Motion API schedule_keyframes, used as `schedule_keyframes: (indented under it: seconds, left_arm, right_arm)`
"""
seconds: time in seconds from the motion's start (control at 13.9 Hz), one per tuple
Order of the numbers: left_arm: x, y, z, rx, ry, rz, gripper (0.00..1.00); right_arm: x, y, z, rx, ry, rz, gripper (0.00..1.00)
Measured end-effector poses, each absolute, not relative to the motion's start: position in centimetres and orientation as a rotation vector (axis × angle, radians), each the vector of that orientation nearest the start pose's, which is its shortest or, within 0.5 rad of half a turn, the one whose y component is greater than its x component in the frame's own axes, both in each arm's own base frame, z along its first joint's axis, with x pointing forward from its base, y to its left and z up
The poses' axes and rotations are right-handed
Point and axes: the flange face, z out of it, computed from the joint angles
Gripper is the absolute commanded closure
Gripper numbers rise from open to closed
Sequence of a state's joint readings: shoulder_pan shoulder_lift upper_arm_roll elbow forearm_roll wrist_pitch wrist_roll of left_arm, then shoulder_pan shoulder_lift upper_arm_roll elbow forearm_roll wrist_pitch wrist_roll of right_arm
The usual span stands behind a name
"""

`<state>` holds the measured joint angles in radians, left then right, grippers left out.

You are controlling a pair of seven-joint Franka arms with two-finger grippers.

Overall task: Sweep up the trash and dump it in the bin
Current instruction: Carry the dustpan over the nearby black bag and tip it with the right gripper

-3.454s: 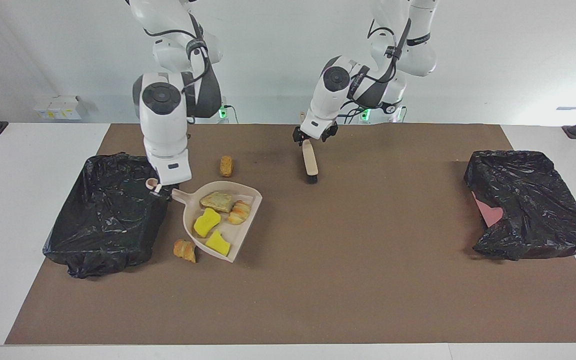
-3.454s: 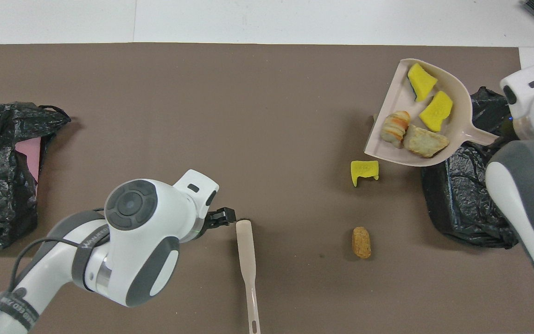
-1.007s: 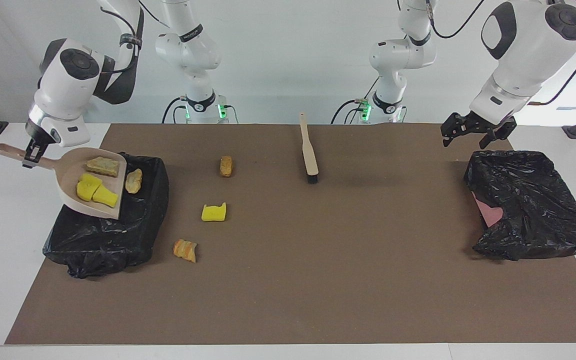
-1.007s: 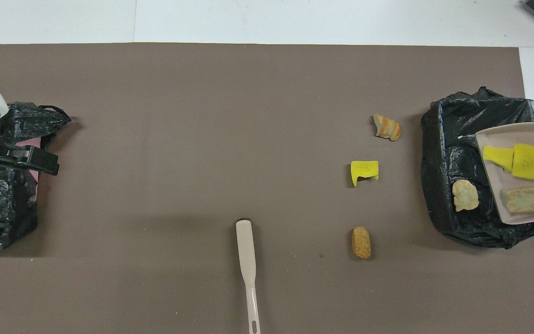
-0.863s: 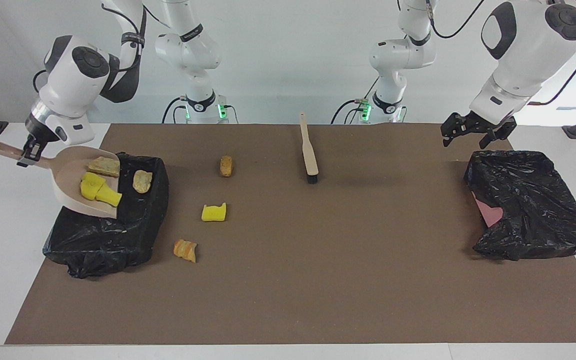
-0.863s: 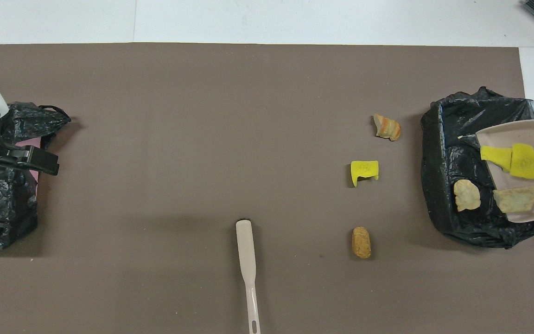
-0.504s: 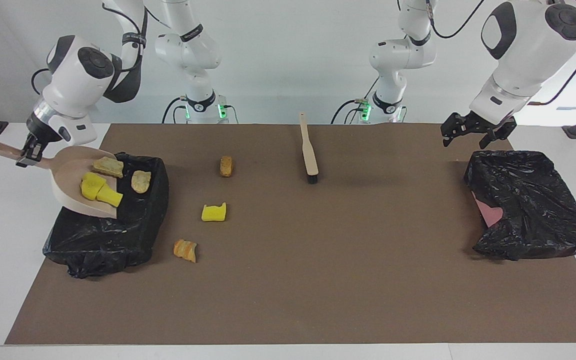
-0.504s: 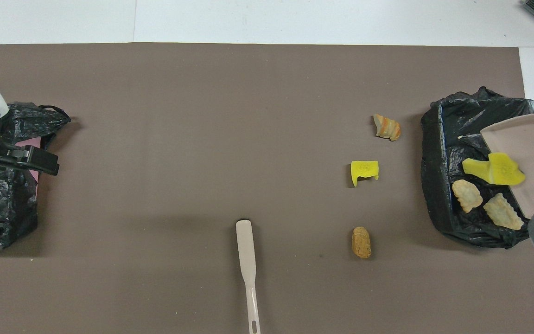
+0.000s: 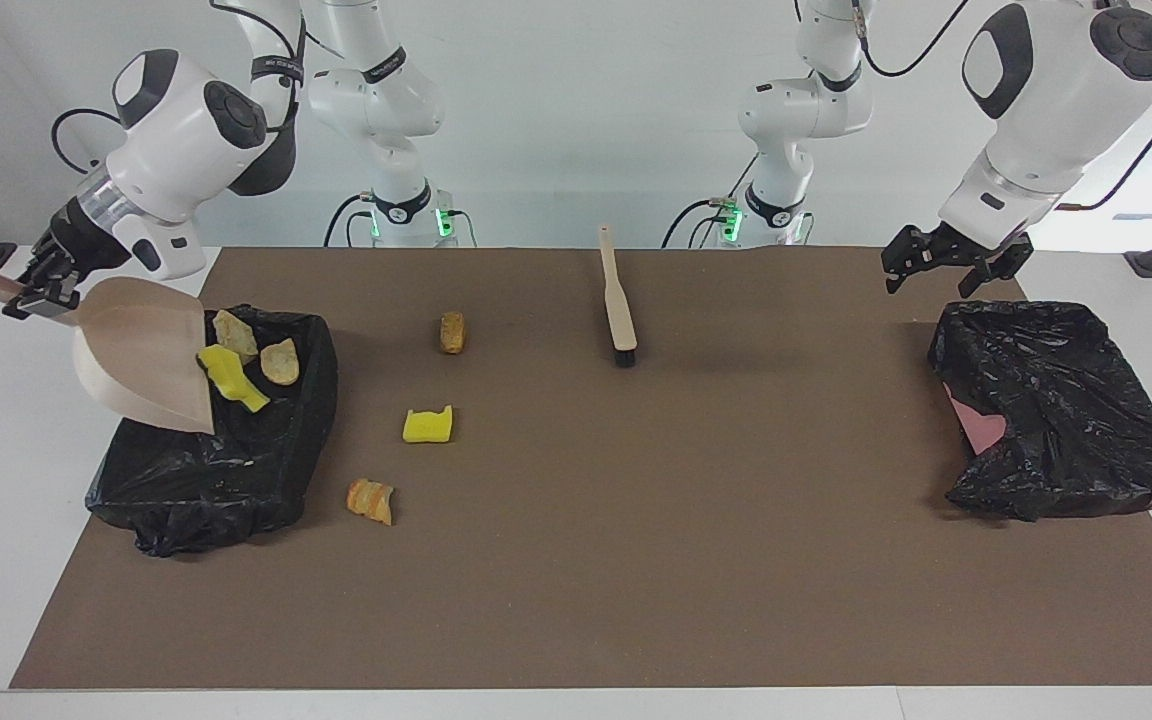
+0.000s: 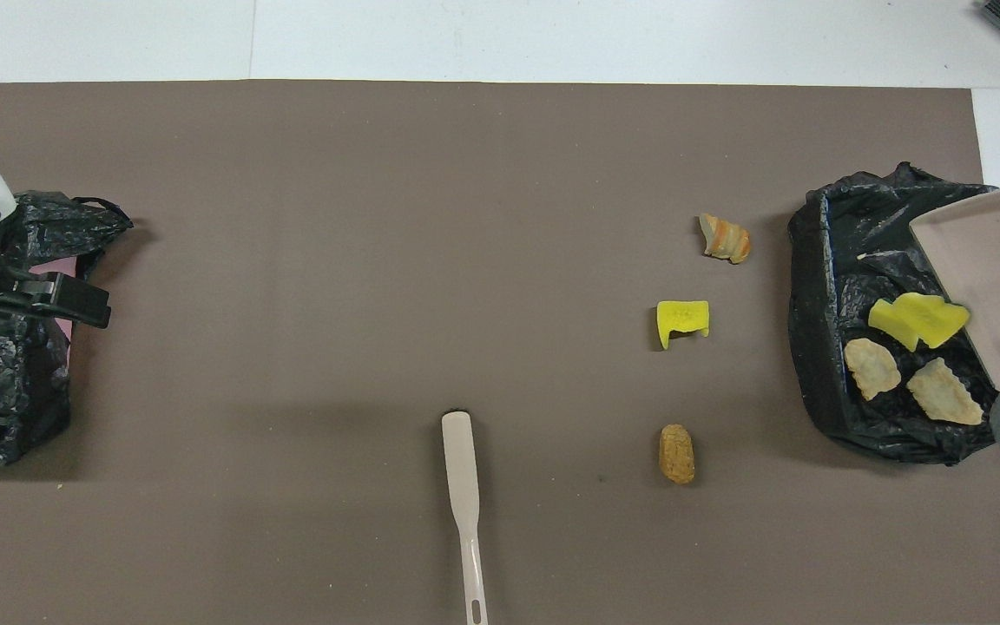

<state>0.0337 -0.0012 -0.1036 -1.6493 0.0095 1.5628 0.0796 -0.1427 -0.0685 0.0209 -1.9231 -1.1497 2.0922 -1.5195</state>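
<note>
Dustpan (image 9: 141,352) tilted over bin (image 9: 226,470), right hand (image 9: 36,285) gripping handle; left hand (image 9: 946,262) open.

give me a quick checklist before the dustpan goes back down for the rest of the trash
1. Right gripper shut on beige dustpan handle: ok.
2. Dustpan emptied: not ok, yellow sponge pieces sit at its lip.
3. Tan chunks inside black-bagged bin: ok.
4. Mat cleared: not ok, yellow sponge, striped bread lump and brown bread lump remain.
5. Left gripper open, over the other black bag, away from the beige brush: ok.
</note>
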Motion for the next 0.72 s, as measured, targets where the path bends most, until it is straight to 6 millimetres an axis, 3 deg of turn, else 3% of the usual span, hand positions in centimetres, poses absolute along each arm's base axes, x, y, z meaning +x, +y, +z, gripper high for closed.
schedule_keyframes:
  seconds: [0.5, 0.72]
  left_arm:
    - [54.9, -3.7, 58.8, -3.121, 0.234, 0.134, 0.0]
    - [54.9, -3.7, 58.8, -3.121, 0.235, 0.134, 0.0]
  right_arm:
    - [57.7, -6.3, 60.2, 1.408, 1.698, -0.755, 1.0]
    - [58.1, -2.2, 61.8, 1.578, 1.643, -0.668, 1.0]
